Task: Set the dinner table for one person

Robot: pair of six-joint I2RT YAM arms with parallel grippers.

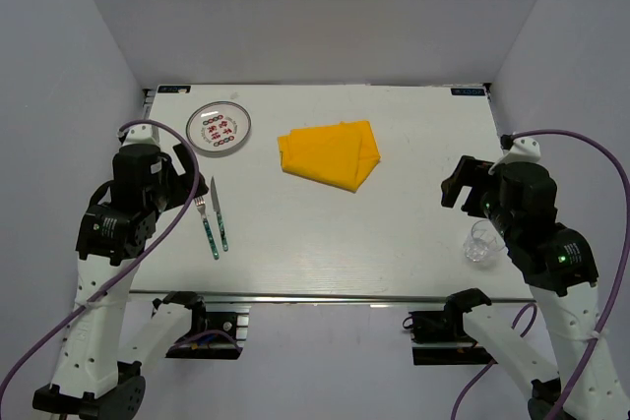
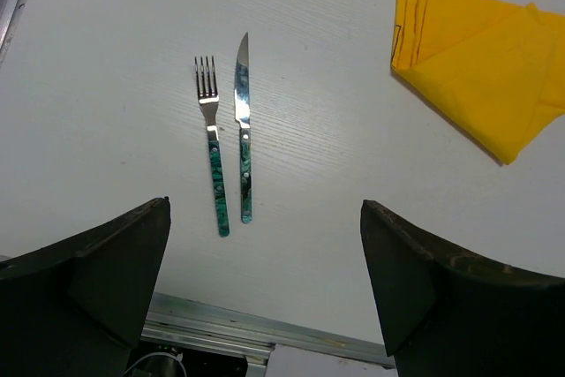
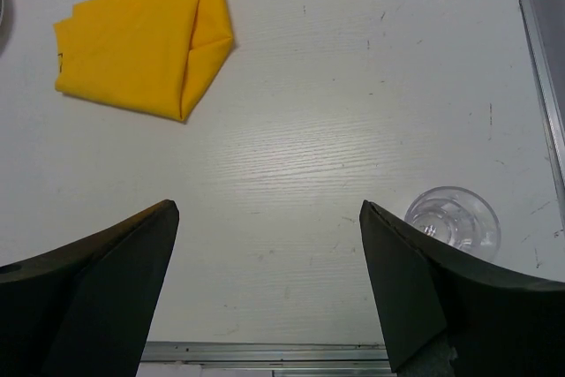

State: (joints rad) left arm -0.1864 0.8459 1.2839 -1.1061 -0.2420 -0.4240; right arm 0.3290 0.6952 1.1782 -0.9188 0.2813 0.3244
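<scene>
The white dinner table [image 1: 325,243] bears a small patterned plate [image 1: 219,128] at the back left. A fork [image 1: 206,223] and a knife [image 1: 219,211] with green handles lie side by side near the left front. A folded yellow cloth [image 1: 330,153] lies at the middle back. A clear glass [image 1: 481,241] stands at the right front. My left gripper [image 1: 192,176] is open and empty, just left of the cutlery. In its wrist view the fork [image 2: 213,143] and knife [image 2: 244,125] lie ahead. My right gripper [image 1: 463,184] is open and empty, above the glass [image 3: 453,221].
A metal rail [image 1: 325,298] runs along the table's near edge. Grey walls close in the left, right and back. The cloth also shows in the left wrist view [image 2: 481,64] and the right wrist view [image 3: 146,41].
</scene>
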